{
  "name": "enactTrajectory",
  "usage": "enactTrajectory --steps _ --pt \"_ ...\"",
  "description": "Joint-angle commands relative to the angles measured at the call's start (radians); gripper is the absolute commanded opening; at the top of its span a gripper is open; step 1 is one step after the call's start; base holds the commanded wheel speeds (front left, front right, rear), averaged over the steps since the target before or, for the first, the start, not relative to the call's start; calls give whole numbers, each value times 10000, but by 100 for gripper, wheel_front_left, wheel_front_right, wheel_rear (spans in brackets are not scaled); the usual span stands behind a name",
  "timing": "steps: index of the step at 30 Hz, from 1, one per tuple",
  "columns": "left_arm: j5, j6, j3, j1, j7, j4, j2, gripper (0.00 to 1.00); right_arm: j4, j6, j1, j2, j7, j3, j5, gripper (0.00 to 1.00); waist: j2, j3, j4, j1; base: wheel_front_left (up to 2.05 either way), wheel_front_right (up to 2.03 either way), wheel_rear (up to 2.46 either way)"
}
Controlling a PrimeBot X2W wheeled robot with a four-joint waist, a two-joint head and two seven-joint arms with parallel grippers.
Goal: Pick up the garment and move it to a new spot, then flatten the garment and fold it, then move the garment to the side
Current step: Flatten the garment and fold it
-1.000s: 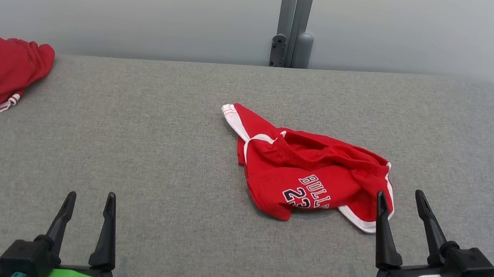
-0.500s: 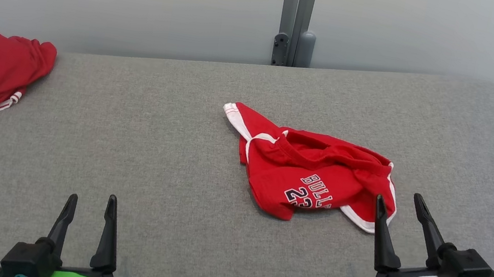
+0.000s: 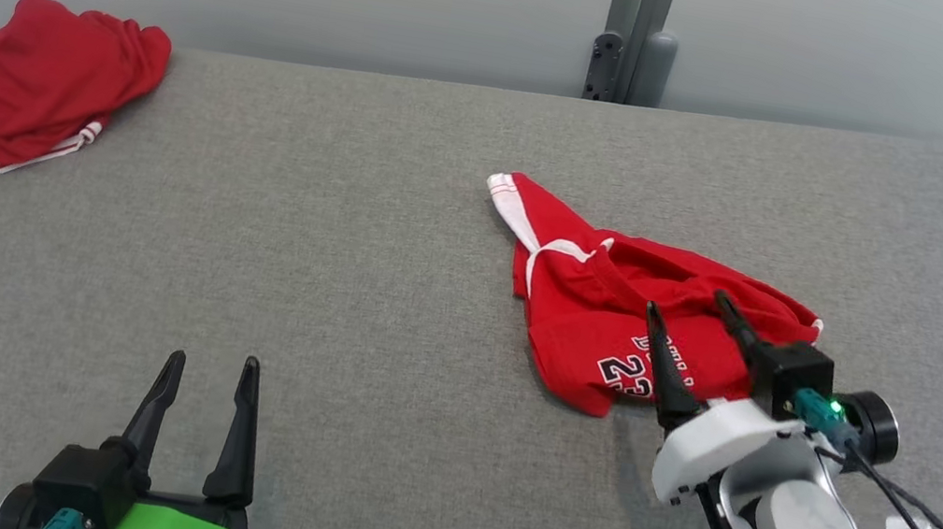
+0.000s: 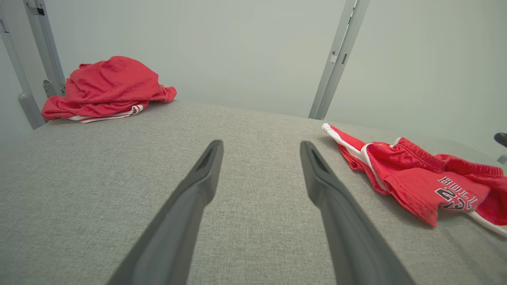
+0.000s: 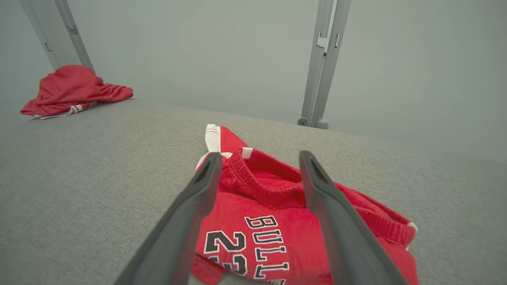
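Poised over the crumpled red shorts [image 3: 587, 311] on the table [image 3: 344, 235] with right fingers [image 3: 662, 361] spread, ready to pinch the waistband [image 5: 261, 186]; waiting near left with left fingers [image 3: 240, 436] spread.

The garment [image 3: 587, 311] is a pair of red shorts with white trim, lying crumpled and unfolded on the grey fabric surface [image 3: 344, 235], right of the middle. Its ribbed elastic waistband [image 5: 257, 178] gapes open and faces the far side, while the black, white-edged lettering [image 5: 245, 237] "BULLS" over "23" lies face up on the near part. One white-striped hem corner [image 3: 503, 186] sticks out flat toward the far left.
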Motion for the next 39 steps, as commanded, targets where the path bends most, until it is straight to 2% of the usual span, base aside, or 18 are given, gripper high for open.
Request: enactTrajectory --steps 1,10,16,17,18,19,20,22,29,35,39 --pt "101 -47 -13 -248 -9 0 -13 100 326 1 -448 -29 203 -6 -55 100 0 445 574 0 0 0 0" --pt "114 -5 -110 -512 -9 -96 -76 100 2777 1 -2409 -73 1449 -486 -151 100 0 1008 1649 0 0 0 0" --pt "-57 74 -176 -578 -9 -93 -86 100 3980 1 -3072 -74 1912 -521 35 100 0 1154 2004 0 0 0 0" --pt "-89 89 -202 -579 -9 -94 -87 100 4167 1 -3148 -71 2028 -535 108 93 0 1159 2026 0 0 0 0" --pt "-98 97 -217 -581 -9 -88 -88 100 4326 1 -3239 -68 2131 -559 166 60 0 1164 2040 0 0 0 0" --pt "-117 122 -228 -591 -9 -84 -88 100 4434 1 -3333 -58 2166 -503 208 44 0 1168 2049 0 0 0 0" --pt "-134 154 -235 -604 -9 -84 -89 100 4506 1 -3426 -54 2121 -452 242 33 0 1170 2048 0 0 0 0" --pt "-148 183 -229 -616 -9 -87 -88 100 4585 1 -3555 -54 1948 -371 308 0 0 1165 2022 0 0 0 0" --pt "-46 156 -136 -540 -9 -16 -85 100 4114 1 -3957 -21 874 749 1251 0 0 960 1601 0 0 0 0" --pt "93 108 -48 -469 -9 40 -79 100 2685 1 -4012 -20 304 2287 2721 0 0 652 1145 0 0 0 0" --pt "202 75 24 -354 -7 57 -78 100 1498 1 -3665 -25 112 2820 3578 0 0 417 801 0 0 0 0"
